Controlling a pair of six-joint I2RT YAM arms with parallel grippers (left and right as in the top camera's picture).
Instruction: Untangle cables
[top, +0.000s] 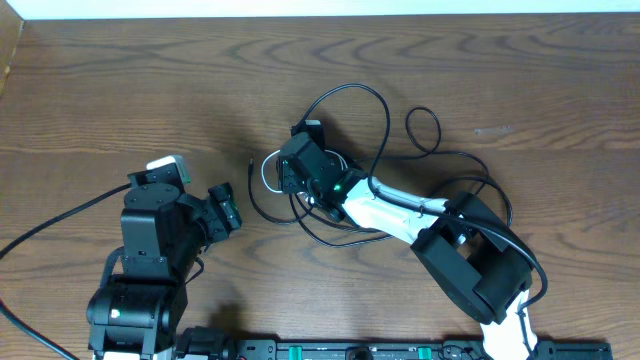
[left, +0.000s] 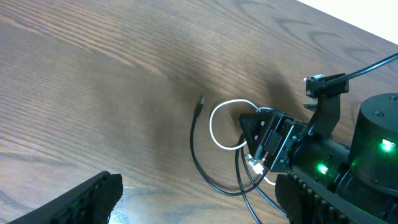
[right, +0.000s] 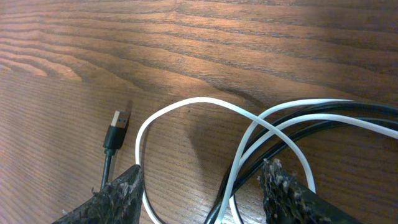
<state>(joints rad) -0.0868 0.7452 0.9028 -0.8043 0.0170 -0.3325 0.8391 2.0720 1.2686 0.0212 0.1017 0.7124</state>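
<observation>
While the right gripper (right: 202, 193) sits low over the cables (top: 330, 195) tangled mid-counter, its fingers (right: 118, 199) are spread apart. They straddle the white cable (right: 193, 99) loop and grip nothing. Just left of that loop lies a black cable (right: 107, 165), its plug (right: 117, 127) flat on the counter (right: 249, 37), pointing far. More black strands cross the white one on the right. Well left of the tangle, the left gripper (top: 228, 205) hovers, fingers parted, empty.
</observation>
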